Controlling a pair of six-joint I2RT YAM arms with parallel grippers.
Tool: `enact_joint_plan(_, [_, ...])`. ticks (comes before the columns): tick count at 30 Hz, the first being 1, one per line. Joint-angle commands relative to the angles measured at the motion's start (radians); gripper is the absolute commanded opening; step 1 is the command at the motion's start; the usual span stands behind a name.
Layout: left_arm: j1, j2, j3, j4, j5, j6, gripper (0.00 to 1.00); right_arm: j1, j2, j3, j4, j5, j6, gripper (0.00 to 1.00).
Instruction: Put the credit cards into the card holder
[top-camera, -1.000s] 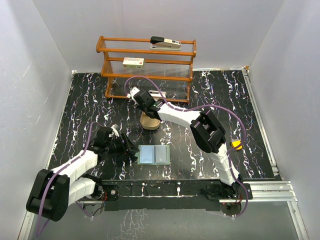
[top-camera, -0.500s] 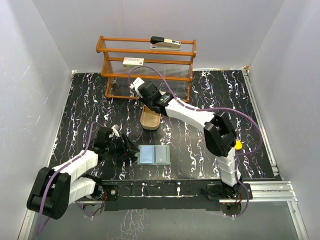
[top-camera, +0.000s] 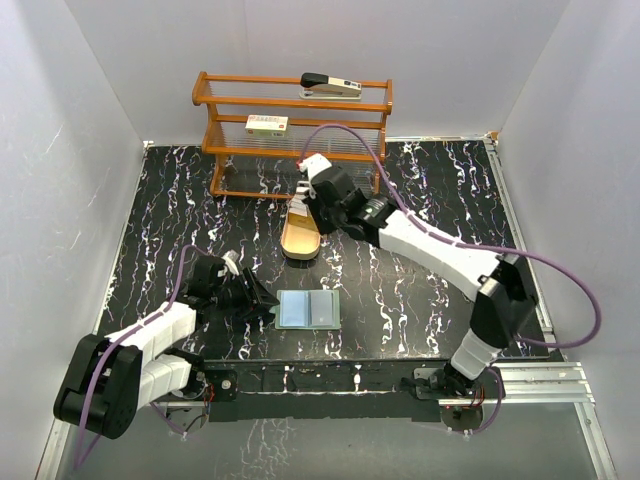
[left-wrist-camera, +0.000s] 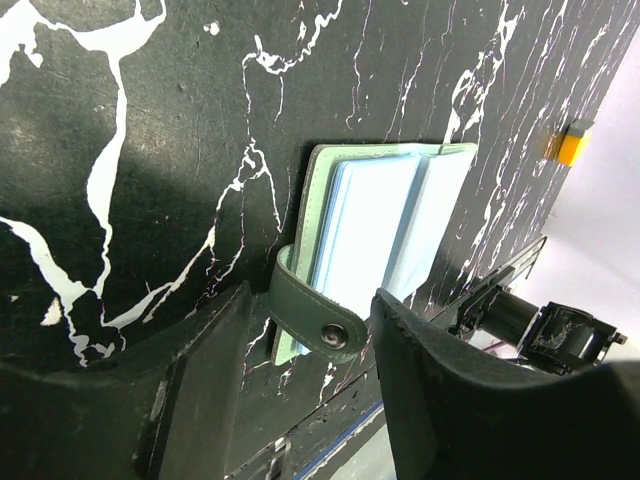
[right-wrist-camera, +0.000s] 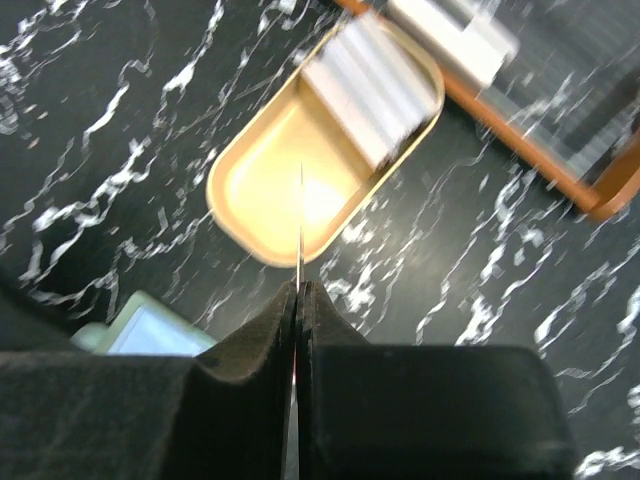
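Black table veined in white, closed in by plain white walls on three sides. At the far edge, a wooden rack with clear shelves: a stapler on the top tier, a white box on the tier below — print on both too small to read.

In front of the rack, a tan oval tray, with whitish-grey credit cards stacked at its far end, faces too blurred for any lettering. Over the tray, the right gripper, clenched on a single card that shows edge-on as a thin line between the pads.

Nearer the front edge, the card holder, lying open and flat, sage-green cover down and clear blue-grey pockets up, well apart from the tray. At its left side, low over the table, the left gripper — jaws released, one finger on either side of the snap strap.
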Motion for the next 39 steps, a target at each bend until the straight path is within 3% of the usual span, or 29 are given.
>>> enact_joint_plan(1, [0.000,-0.003,-0.019,-0.009,0.016,-0.005,0.50,0.001,-0.143,-0.154,0.092,-0.121,0.254,0.00])
enact_joint_plan(10, [-0.012,-0.031,-0.037,0.001,0.006,-0.028,0.33,0.009,-0.321,-0.488,0.330,-0.263,0.625,0.00])
enact_joint_plan(15, [-0.020,-0.046,-0.047,0.006,-0.004,-0.041,0.29,0.017,-0.374,-0.660,0.455,-0.270,0.740,0.00])
enact_joint_plan(20, [-0.031,-0.036,-0.051,0.017,-0.007,-0.047,0.24,0.030,-0.375,-0.768,0.562,-0.307,0.797,0.00])
enact_joint_plan(28, [-0.041,-0.031,-0.060,0.028,-0.024,-0.049,0.00,0.063,-0.339,-0.852,0.643,-0.276,0.840,0.00])
enact_joint_plan(39, [-0.042,-0.036,-0.074,0.022,-0.040,-0.041,0.00,0.066,-0.302,-0.932,0.697,-0.228,0.827,0.00])
